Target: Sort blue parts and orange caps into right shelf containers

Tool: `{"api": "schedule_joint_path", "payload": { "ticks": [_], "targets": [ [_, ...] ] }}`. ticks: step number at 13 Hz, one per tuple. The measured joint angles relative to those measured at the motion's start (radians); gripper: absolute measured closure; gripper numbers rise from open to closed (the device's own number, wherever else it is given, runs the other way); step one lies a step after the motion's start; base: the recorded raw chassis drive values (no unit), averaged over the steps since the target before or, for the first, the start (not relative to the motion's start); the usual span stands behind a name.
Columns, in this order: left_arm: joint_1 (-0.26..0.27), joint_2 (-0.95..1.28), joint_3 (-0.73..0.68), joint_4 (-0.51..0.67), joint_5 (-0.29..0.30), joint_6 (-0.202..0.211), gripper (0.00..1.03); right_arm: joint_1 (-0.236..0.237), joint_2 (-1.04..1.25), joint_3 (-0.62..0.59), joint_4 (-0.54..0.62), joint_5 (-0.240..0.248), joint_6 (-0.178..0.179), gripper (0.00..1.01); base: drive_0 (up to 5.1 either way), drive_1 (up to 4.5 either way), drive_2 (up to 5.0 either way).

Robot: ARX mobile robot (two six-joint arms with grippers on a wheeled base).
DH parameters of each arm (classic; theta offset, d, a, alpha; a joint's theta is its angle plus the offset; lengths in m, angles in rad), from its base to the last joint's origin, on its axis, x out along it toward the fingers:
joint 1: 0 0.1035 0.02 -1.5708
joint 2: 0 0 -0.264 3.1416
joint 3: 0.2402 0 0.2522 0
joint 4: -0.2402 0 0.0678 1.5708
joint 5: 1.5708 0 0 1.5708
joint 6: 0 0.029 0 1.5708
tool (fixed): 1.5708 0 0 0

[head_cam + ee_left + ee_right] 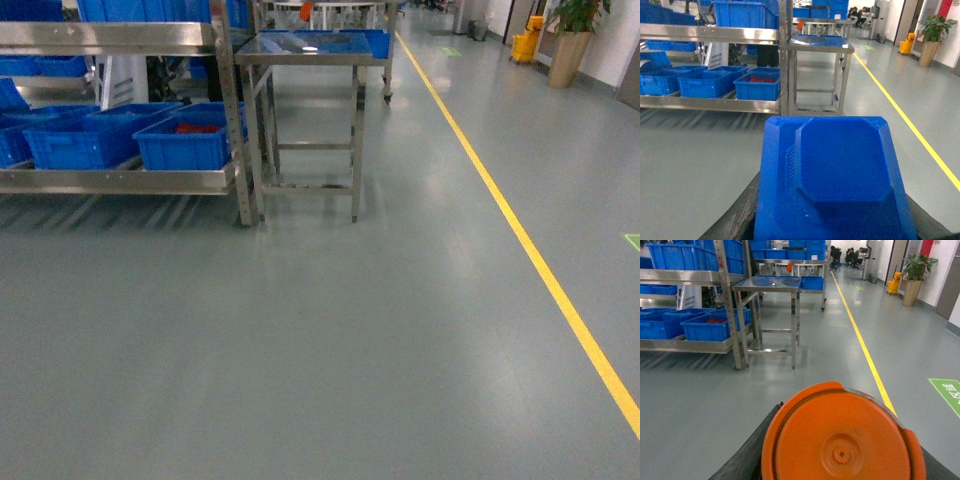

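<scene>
Bright blue chunky plastic part (835,180) carried at left end effector, round orange plastic cap (842,440) at right; jaws hidden, grip unconfirmable. Blue ribbed plastic crates (185,140) at upper left approached squarely, load kept level.

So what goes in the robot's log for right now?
left: blue part held | right: orange cap held | crates ahead on shelf | nothing dropped off yet

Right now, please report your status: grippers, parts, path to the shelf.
Left gripper holds blue part. Right gripper holds orange cap. Jaws hidden. Blue crates on shelf ahead-left; bare floor between.
</scene>
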Motion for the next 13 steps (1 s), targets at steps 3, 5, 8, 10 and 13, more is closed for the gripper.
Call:
{"api": "schedule_joint_path", "payload": {
  "ticks": [3, 5, 8, 10, 13],
  "targets": [
    [0.0, 0.0, 0.0, 0.001, 0.0, 0.0, 0.59, 0.0, 0.0, 0.0, 0.002, 0.0, 0.0, 0.56, -0.1, 4.22, -4.4],
    [0.0, 0.0, 0.0, 0.0, 0.002, 0.0, 0.59, 0.0, 0.0, 0.0, -0.001, 0.0, 0.0, 0.56, -0.1, 4.26, -4.4],
    [0.0, 0.0, 0.0, 0.004, 0.002, 0.0, 0.59, 0.0, 0.0, 0.0, 0.006, 0.0, 0.0, 0.56, 0.0, 4.34, -4.3],
    [0.0, 0.0, 0.0, 0.005, 0.002, 0.0, 0.59, 0.0, 0.0, 0.0, 0.002, 0.0, 0.0, 0.56, 0.0, 4.27, -4.4],
    [0.0, 0.0, 0.0, 0.002, 0.001, 0.0, 0.59, 0.0, 0.0, 0.0, 0.004, 0.0, 0.0, 0.56, 0.0, 4.3, -4.3]
  ]
}}
